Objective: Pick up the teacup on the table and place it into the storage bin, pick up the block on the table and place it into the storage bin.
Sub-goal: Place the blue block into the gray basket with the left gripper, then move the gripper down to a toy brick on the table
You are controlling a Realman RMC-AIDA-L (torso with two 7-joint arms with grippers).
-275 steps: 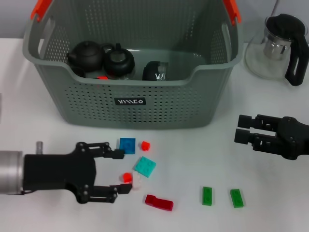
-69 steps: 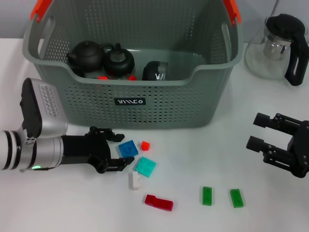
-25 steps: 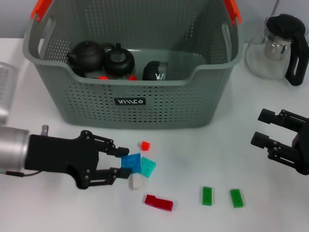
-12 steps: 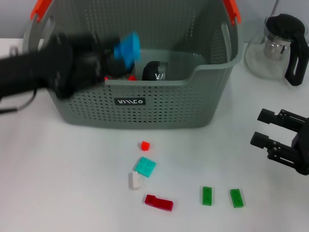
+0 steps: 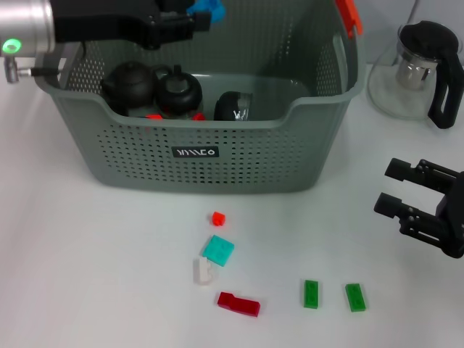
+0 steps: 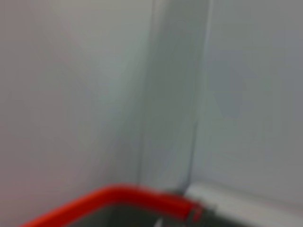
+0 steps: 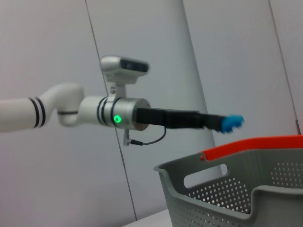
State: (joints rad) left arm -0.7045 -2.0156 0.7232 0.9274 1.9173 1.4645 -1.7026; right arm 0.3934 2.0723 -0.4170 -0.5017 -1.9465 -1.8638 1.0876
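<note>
The storage bin (image 5: 196,148) stands at the table's back centre, with dark teapots (image 5: 129,82) and a dark teacup (image 5: 233,106) inside. My left gripper (image 5: 199,13) is opening to release a blue block (image 5: 209,9) high over the bin's rear left part. The right wrist view shows that arm with the blue block (image 7: 230,123) above the bin (image 7: 222,194). The left wrist view shows only the bin's orange handle (image 6: 132,196) and a wall. My right gripper (image 5: 392,187) is open and empty, held well above the table at the right.
Loose blocks lie in front of the bin: small red (image 5: 217,217), teal (image 5: 217,250), white (image 5: 202,270), dark red (image 5: 238,303) and two green (image 5: 311,293) (image 5: 355,296). A glass teapot (image 5: 424,69) with a black handle stands at the back right.
My left gripper took the blue block off the table and raised it over the bin, now higher and further right than half a second ago. The right arm has barely moved.
</note>
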